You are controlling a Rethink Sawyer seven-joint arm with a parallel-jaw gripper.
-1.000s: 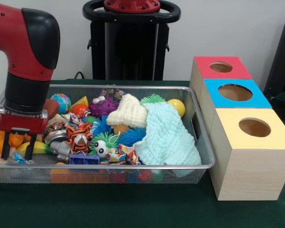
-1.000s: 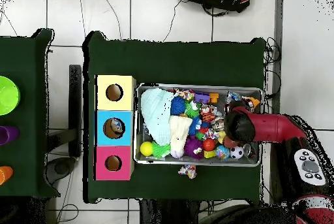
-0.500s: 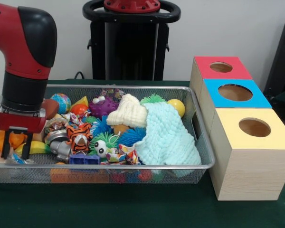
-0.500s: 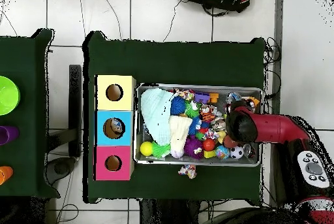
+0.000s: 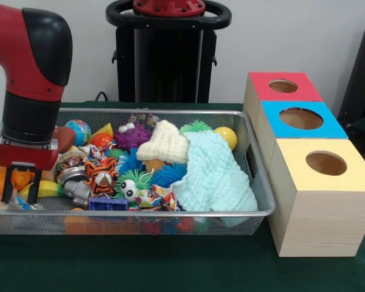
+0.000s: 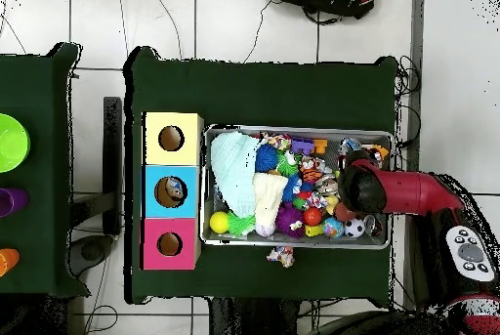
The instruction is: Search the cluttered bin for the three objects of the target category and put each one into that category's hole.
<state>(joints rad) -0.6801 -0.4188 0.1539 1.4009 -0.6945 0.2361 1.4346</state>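
Currently, a red and black robot arm [image 5: 30, 79] reaches down into the left end of a wire mesh bin [image 5: 170, 214] that sits on a dark green table [image 5: 170, 267]. Its gripper [image 5: 20, 190] hangs low among the clutter, with two dark fingers [image 5: 8, 187] set apart, so the jaws stand open around a clear packet with blue in it. A yellow banana toy [image 5: 48, 188] lies just beside the fingers, and orange toys [image 5: 0, 181] sit at the bin's left edge.

The bin is packed with small things (too many to name each). A tiger toy [image 5: 101, 173] lies near the middle left, with a globe ball [image 5: 79, 131] and a purple spiky ball [image 5: 132, 135] behind it. A cream knitted hat [image 5: 164, 143] rests beside a pale mint knitted cloth [image 5: 216, 173], which fills the bin's right end. A yellow ball [image 5: 227, 137] sits behind the cloth.

Beside the bin's right end stand three wooden boxes in a row, each with a round hole on top: a red box [image 5: 283, 88], a blue box [image 5: 301, 118] and a yellow box [image 5: 325, 182].

Seen from overhead, a small patterned item [image 6: 281, 256] lies on the table outside the bin.
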